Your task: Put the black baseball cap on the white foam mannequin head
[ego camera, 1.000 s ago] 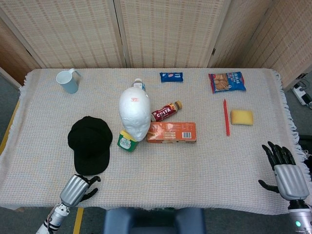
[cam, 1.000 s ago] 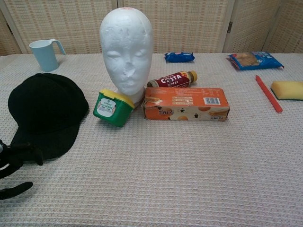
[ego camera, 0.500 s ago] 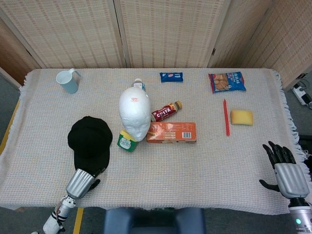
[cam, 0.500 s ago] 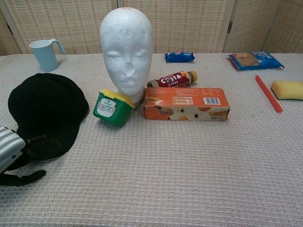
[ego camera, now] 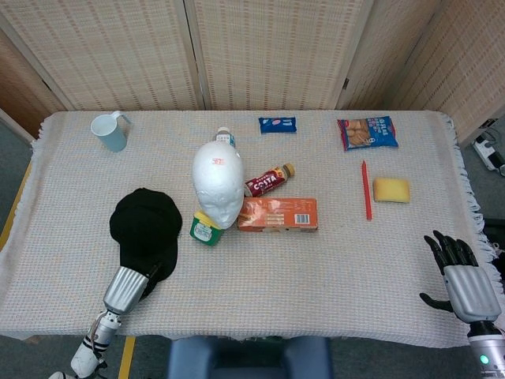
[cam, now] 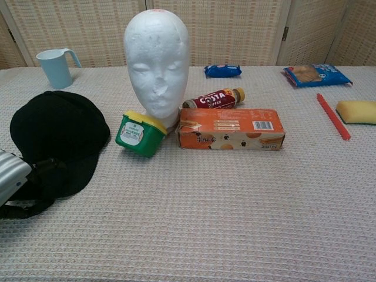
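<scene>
The black baseball cap (ego camera: pixel 144 227) (cam: pixel 59 132) lies flat on the table at the left, brim toward me. My left hand (ego camera: pixel 130 285) (cam: pixel 16 183) is at the brim's near edge, its fingers (cam: pixel 47 168) on top of the brim and the thumb against it from below, pinching it. The white foam mannequin head (ego camera: pixel 218 183) (cam: pixel 157 64) stands upright to the right of the cap, facing me. My right hand (ego camera: pixel 465 280) is held above the table's near right edge, fingers spread, holding nothing. It does not show in the chest view.
A green tub with a yellow lid (cam: pixel 139 134) leans at the mannequin's base, between it and the cap. An orange box (cam: pixel 230 128) and a coffee bottle (cam: pixel 214 98) lie to its right. A blue mug (cam: pixel 56 67) stands back left. A red pen (cam: pixel 333 116) and a yellow sponge (cam: pixel 356 111) lie right.
My left hand has moved forward from the table's near edge onto the cap's brim, and its fingers and thumb have closed on it. The right hand has not moved.
</scene>
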Controlling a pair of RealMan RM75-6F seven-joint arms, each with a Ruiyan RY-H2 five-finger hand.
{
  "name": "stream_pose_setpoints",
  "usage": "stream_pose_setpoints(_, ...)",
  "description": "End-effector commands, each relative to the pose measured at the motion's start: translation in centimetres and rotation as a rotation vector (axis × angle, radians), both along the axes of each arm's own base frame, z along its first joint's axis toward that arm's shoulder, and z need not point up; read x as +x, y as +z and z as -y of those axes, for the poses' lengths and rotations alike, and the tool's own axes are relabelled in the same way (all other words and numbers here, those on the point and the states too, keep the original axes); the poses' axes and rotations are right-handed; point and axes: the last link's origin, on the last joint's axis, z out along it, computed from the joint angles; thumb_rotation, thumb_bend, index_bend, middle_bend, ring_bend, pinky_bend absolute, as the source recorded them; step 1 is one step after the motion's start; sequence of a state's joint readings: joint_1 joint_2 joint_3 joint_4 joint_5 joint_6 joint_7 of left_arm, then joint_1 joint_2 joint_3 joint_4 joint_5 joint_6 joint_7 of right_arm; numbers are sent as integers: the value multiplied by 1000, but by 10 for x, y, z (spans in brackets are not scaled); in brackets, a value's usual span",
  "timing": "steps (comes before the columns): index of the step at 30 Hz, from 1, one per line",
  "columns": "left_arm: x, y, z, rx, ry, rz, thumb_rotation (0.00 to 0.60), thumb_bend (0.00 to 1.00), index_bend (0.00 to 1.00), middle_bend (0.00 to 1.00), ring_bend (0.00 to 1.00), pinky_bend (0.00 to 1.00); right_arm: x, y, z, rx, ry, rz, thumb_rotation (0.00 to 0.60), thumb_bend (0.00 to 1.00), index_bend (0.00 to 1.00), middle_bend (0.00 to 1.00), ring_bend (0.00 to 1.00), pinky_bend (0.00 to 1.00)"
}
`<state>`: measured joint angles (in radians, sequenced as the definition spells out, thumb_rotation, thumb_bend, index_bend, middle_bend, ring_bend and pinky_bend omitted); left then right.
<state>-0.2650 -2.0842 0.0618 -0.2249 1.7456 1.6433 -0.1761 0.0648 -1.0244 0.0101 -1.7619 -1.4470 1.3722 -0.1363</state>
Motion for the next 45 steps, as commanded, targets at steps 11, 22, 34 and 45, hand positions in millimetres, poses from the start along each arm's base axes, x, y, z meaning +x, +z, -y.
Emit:
stream_pose_setpoints(11,-5,3,-4,24,24,-33,600,414,456,1000,1000,1000,2,2,-1,11,4,8,600,54,0,0,0,0)
stream_pose_setpoints(22,-4,18,-10,91,11,17,600,489,660,1000,1000,1000,3,2,-3,31,8,8,600,53,0,0,0,0)
stream_pose_setpoints(34,4,66,-33,264,-75,118,600,462,734,1000,1000,1000,5,0,-4,53,16,10,600,53,0,0,0,0)
stream_pose_setpoints(45,29,111,-64,447,-208,164,600,484,744,1000,1000,1000,4,1,-3,71,11,21,600,53,0,0,0,0)
